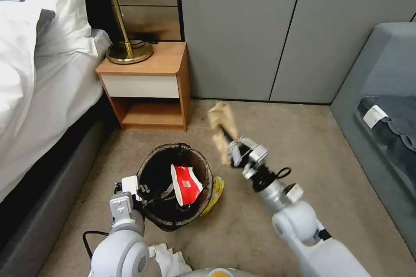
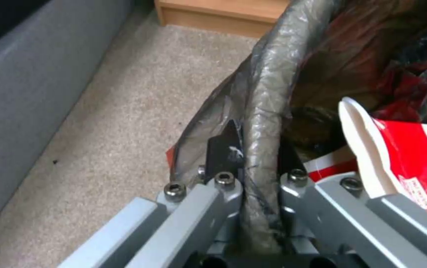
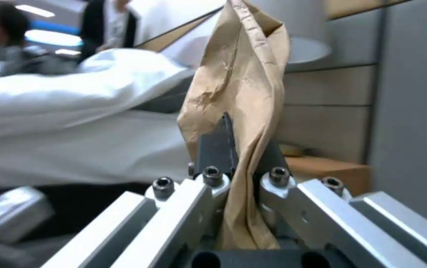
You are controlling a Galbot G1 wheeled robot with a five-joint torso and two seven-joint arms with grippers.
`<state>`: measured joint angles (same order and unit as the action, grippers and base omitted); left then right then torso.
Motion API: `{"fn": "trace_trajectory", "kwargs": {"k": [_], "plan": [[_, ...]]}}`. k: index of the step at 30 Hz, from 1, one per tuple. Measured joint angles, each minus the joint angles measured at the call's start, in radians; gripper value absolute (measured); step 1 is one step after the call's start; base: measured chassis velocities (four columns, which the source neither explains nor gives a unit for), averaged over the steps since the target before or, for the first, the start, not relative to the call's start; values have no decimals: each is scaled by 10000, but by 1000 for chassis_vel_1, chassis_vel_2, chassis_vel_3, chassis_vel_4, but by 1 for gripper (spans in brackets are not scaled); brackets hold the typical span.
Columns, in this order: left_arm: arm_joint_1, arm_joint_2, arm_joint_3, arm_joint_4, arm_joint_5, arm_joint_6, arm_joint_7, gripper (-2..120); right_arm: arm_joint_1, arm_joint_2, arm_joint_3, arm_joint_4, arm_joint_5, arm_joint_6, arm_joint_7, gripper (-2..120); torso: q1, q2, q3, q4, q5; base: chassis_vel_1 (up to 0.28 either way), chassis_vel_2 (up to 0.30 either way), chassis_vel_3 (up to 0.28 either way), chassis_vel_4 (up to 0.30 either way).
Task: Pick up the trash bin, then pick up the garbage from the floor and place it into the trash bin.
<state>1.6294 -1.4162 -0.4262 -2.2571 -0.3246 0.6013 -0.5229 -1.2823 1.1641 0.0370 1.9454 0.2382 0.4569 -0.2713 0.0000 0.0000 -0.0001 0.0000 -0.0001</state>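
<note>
Left end effector [image 2: 253, 163] clamped tight on the rim of the trash bin [image 1: 161, 207], a round bucket lined with a dark, wrinkled bag folded over the edge, held above the carpet [image 1: 260, 225] near the bedside counter [image 1: 147, 82]. A crushed red-and-white paper cup [image 1: 185, 184] lies tilted inside the bin; a yellow wrapper [image 1: 215, 192] shows at its right side. Right end effector [image 3: 243, 149] is closed on a crumpled brown paper bag [image 1: 222, 132], creased, standing upright above the fingers, right of the bin.
</note>
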Motion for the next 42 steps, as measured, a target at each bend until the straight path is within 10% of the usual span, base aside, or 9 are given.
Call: {"fn": "trace_trajectory", "kwargs": {"k": [31,42], "plan": [[162,-247,342,-38,295,-23,41,0,1329,1437,-1691,-3875,-1082,66,441,0,0,-1,1,0,0,0,0,0,0],[185,-244,343,-142,284,-22,44,0,1117,1365,-1774,-3878,-1316,57,462,39,0,-1,0,0,1,0,0,0,0]]}}
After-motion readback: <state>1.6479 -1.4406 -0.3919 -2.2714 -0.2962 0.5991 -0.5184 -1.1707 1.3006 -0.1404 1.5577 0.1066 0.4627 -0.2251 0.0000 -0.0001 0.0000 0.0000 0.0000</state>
